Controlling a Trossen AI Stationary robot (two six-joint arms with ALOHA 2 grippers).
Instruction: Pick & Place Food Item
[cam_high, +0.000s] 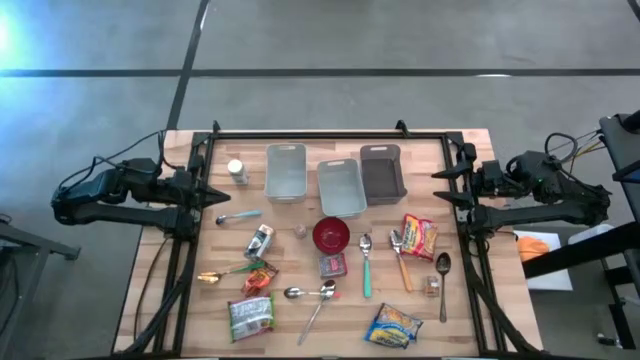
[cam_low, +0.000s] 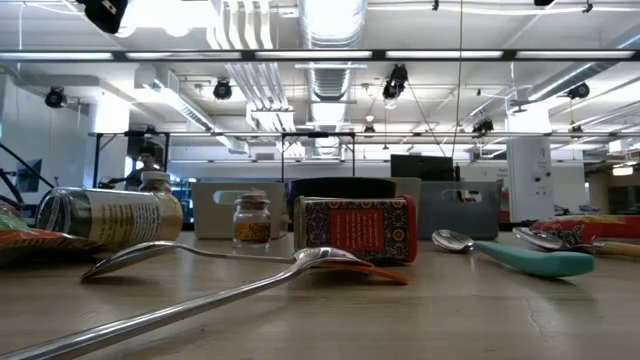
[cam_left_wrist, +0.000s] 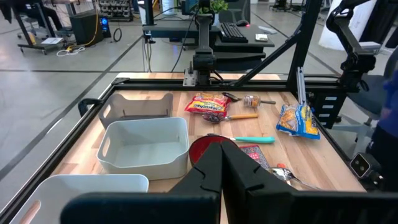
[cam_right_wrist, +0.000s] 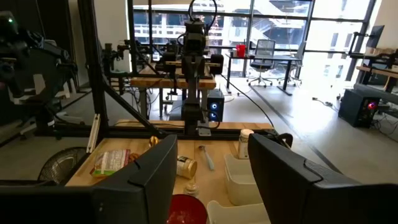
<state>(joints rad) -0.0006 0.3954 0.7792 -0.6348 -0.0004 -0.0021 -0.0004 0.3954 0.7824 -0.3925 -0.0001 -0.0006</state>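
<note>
Food items lie scattered on the wooden table (cam_high: 430, 330), none held: red-yellow snack packet (cam_high: 419, 237) near the right side, blue-yellow chip bag (cam_high: 393, 325) at the near edge, green packet (cam_high: 250, 315) near left, orange wrapper (cam_high: 258, 277) just above it, small red box (cam_high: 332, 264) directly below the red bowl (cam_high: 331, 235), tin can (cam_high: 259, 241) lying on its side left of the bowl. Spoons lie among them, one with a teal handle (cam_high: 366, 273) right of the red box. Three bins stand in a row at the far side: two pale ones (cam_high: 286, 170) (cam_high: 341, 187) and a dark grey bin (cam_high: 381, 171); a small spice jar (cam_high: 237, 172) stands left of them. Left arm is parked at the table's left edge, stretched level and pointing inward; left gripper (cam_left_wrist: 222, 167) has its fingers pressed together, holding nothing, well apart from the items. Right arm mirrors this at the right edge, level and pointing inward; right gripper (cam_right_wrist: 211, 171) has its fingers standing apart about halfway, nothing between them, touching nothing.
</note>
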